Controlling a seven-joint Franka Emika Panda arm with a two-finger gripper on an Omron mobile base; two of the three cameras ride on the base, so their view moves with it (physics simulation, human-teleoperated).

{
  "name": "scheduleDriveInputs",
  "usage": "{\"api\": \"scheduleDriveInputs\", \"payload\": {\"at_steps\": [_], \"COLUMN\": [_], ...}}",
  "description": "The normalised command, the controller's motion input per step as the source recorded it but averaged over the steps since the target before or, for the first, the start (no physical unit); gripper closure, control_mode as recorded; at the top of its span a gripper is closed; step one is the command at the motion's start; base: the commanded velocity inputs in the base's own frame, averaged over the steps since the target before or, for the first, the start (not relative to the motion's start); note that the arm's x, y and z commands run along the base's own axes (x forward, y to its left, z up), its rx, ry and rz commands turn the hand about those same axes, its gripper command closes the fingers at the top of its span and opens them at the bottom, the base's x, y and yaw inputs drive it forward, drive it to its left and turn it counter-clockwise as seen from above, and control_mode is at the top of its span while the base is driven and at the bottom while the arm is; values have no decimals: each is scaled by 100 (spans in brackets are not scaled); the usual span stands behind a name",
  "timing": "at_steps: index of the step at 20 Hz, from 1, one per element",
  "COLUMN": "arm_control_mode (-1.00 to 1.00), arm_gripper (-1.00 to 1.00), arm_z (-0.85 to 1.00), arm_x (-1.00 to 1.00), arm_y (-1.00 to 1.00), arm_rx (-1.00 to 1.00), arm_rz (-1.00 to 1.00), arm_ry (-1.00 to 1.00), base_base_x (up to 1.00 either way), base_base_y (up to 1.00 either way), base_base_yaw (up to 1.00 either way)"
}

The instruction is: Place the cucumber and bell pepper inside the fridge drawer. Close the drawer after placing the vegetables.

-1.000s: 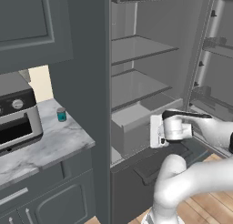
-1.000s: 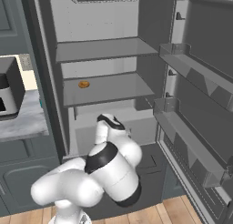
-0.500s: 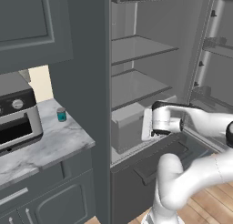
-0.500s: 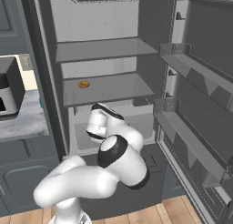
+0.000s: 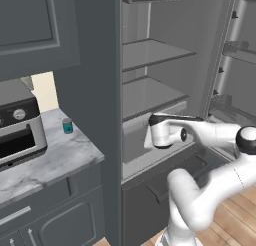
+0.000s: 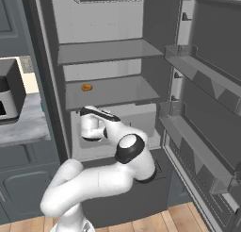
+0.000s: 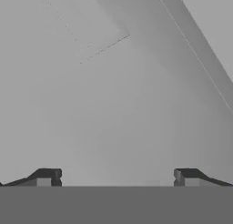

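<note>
The fridge drawer [image 5: 134,136] is a grey box under the lower shelf, and it also appears in the right base view [image 6: 139,119]. My gripper [image 5: 151,138] is stretched into the fridge, right up against the drawer's front [image 6: 87,135]. In the hand view the gripper [image 7: 116,175] is open, with wide-set fingertips [image 7: 47,176] and nothing between them. A plain grey surface lies close ahead of them. The cucumber and the bell pepper are out of view.
A small orange item [image 6: 86,87] lies on the lower fridge shelf [image 6: 113,93]. The open fridge door [image 6: 202,132] with its bins stands to the right. On the left, a marble counter [image 5: 55,157] carries a teal cup [image 5: 67,125] and an oven [image 5: 17,132].
The arm has swung left and deeper into the fridge, bringing the hand up to the drawer's front. The jaws have stayed wide.
</note>
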Motion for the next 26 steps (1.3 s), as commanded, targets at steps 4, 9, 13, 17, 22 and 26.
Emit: {"api": "scheduleDriveInputs", "payload": {"at_steps": [4, 9, 13, 17, 22, 26], "arm_control_mode": [-100, -100, -100, -100, -100, -100], "arm_gripper": [-100, -100, -100, -100, -100, -100], "arm_z": [0, 0, 7, 8, 8, 30], "arm_x": [42, 35, 11, -71, -82, -83], "arm_y": [43, 22, -3, -58, -72, -51], "arm_rx": [-1, -1, 0, 0, 0, 0], "arm_rz": [-15, -16, -11, -5, -4, -8], "arm_ry": [0, 2, 4, 0, 0, 0], "base_base_x": [0, 0, 0, 0, 0, 0], "base_base_y": [0, 0, 0, 0, 0, 0], "base_base_yaw": [0, 0, 0, 0, 0, 0]}}
